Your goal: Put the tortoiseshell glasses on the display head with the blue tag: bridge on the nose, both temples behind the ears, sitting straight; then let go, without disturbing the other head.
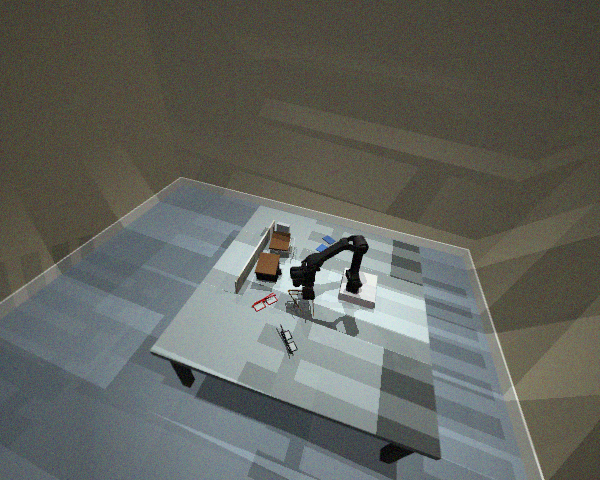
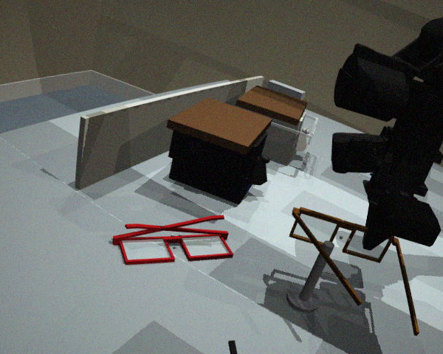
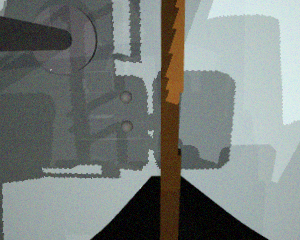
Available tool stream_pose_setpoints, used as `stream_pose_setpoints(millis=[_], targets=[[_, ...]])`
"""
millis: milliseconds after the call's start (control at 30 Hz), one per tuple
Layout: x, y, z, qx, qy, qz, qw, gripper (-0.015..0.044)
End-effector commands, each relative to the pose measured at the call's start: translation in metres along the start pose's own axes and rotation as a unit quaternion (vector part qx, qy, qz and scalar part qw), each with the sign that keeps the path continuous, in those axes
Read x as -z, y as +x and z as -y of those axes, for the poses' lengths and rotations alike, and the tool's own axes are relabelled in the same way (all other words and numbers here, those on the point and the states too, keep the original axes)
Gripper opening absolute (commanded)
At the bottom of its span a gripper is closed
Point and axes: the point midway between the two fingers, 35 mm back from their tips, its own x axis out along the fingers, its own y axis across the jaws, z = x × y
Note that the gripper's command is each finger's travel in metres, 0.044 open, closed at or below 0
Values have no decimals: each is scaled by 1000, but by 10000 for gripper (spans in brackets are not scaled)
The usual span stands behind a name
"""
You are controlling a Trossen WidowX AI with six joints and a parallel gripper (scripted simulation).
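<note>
My gripper (image 1: 307, 296) (image 2: 370, 242) (image 3: 165, 186) is shut on the top bar of the tortoiseshell glasses (image 2: 328, 220) (image 3: 171, 135), holding them above the table. Their temples are open and slope down towards the front in the exterior view. The near display head (image 1: 267, 265) (image 2: 210, 164) is black with a brown top; no blue shows on its right side, any tag is hidden. The glasses are apart from it, in front and to the right. The other head (image 1: 280, 242) (image 2: 279, 141) is grey, with clear or white glasses at its face.
A grey post (image 2: 315, 272) stands close beside and below the held glasses, partly behind one temple. Red glasses (image 1: 264, 301) (image 2: 149, 261) lie left of it; dark glasses (image 1: 286, 341) lie near the front. A low wall (image 1: 255, 258) (image 2: 137, 133) runs behind both heads. Blue pads (image 1: 328, 239) lie farther back.
</note>
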Motion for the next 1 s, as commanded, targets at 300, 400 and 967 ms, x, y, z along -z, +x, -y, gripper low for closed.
stream_pose_setpoints(millis=[300, 400, 967], targets=[[10, 1, 6, 1, -1, -2, 1000, 0], [11, 1, 7, 1, -1, -3, 1000, 0], [22, 1, 11, 2, -1, -3, 1000, 0]])
